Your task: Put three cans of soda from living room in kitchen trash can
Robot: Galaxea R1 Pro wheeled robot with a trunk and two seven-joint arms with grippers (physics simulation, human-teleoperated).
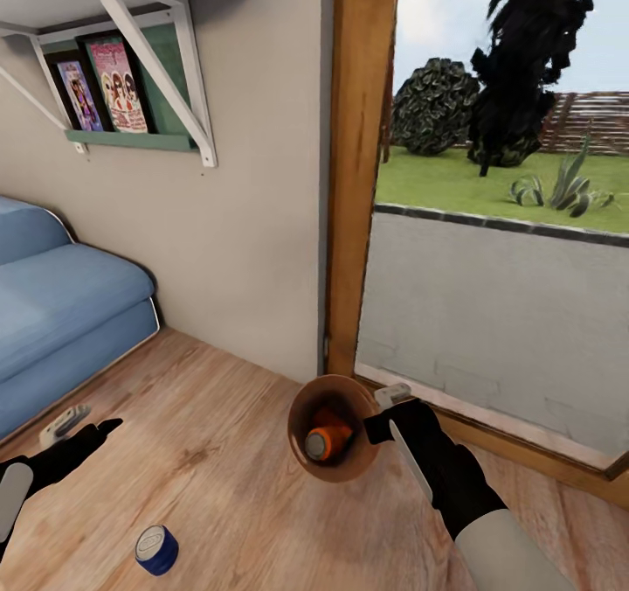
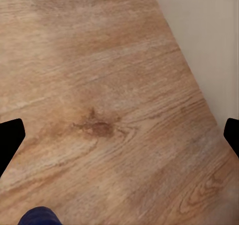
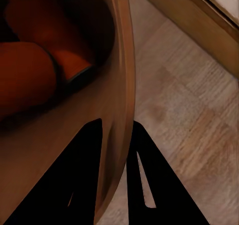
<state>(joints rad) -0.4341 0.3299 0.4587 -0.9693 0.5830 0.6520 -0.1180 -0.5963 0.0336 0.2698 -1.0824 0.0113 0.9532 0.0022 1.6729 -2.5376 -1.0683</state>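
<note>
Our left gripper (image 1: 83, 429), low at the frame's left, hangs wide open and empty near the blue can (image 1: 156, 549). At lower centre our right gripper (image 3: 115, 135) pinches the trash can (image 1: 335, 441) rim, two orange cans (image 1: 327, 441) already inside. We judge two-thirds collected, kitchen trip pending; pale wood floor (image 1: 218, 451), blue sofa (image 1: 61, 311) left, window (image 1: 507, 224) right.

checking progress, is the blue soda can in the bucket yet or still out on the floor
Out. The dark blue can stands upright on the wood floor, apart from the copper bucket, which the right end effector grips by its rim with orange cans inside.
</note>
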